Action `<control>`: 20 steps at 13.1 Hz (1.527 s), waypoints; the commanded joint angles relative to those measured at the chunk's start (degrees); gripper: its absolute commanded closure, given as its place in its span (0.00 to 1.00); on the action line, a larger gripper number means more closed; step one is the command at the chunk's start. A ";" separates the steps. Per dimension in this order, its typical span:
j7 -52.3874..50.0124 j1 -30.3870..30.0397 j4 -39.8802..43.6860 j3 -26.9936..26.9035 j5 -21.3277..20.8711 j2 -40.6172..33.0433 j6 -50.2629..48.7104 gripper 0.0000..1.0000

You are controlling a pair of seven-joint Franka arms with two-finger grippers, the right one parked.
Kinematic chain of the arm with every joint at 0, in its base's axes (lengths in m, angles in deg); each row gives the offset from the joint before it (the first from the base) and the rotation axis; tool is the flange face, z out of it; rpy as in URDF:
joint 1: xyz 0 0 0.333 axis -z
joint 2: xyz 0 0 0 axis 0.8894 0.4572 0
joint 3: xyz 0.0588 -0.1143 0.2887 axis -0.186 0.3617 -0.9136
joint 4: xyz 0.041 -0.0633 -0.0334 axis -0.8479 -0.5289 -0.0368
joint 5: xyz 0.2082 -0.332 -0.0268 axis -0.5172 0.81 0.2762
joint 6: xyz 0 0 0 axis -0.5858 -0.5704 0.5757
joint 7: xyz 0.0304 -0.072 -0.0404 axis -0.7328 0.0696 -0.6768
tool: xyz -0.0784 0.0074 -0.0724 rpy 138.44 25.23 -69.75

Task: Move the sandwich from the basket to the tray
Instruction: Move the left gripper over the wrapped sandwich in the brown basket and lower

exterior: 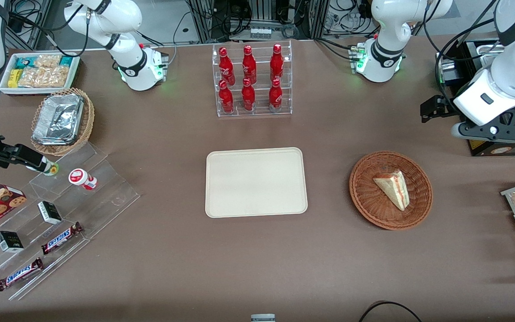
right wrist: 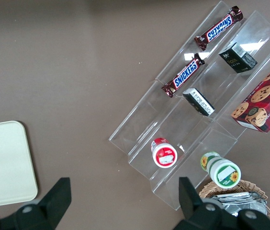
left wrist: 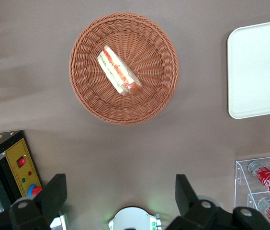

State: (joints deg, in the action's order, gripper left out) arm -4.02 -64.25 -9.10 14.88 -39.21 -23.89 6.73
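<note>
The tray (exterior: 256, 182) lies flat and bare at the middle of the table (exterior: 284, 268), with open surface on all sides, so a load could come down onto it from above without fouling the rack of red bottles (exterior: 251, 79) standing farther from the front camera. Toward the working arm's end sits the basket (exterior: 390, 190), well apart from the tray. The sandwich (exterior: 392, 188) rests inside it on a narrow edge, near the middle of the weave; its red and green filling edge shows in the wrist view, and nothing covers it. The tool (left wrist: 120, 194) hangs high over the table, beside the basket rather than above it, released with its fingers (left wrist: 53, 194) spread wide and holding nothing. I judge the pick-up not yet begun.
</note>
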 commanded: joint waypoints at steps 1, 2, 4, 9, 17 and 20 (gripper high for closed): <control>-0.47 -0.65 0.54 0.24 0.92 -0.19 0.00 0.00; -0.55 -0.65 0.45 0.15 0.92 0.07 1.31 0.00; -0.38 -0.82 -2.43 0.06 0.48 0.25 3.86 0.00; -0.38 -0.65 -13.69 0.24 -0.05 0.33 16.68 0.00; -0.99 -0.82 -28.37 -0.20 -0.13 3.84 40.49 0.00; -1.35 -0.82 -31.54 -0.73 -0.13 5.25 46.49 0.00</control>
State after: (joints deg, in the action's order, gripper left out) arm -4.25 -64.68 -38.88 14.00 -39.20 -18.72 50.39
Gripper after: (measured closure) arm 0.000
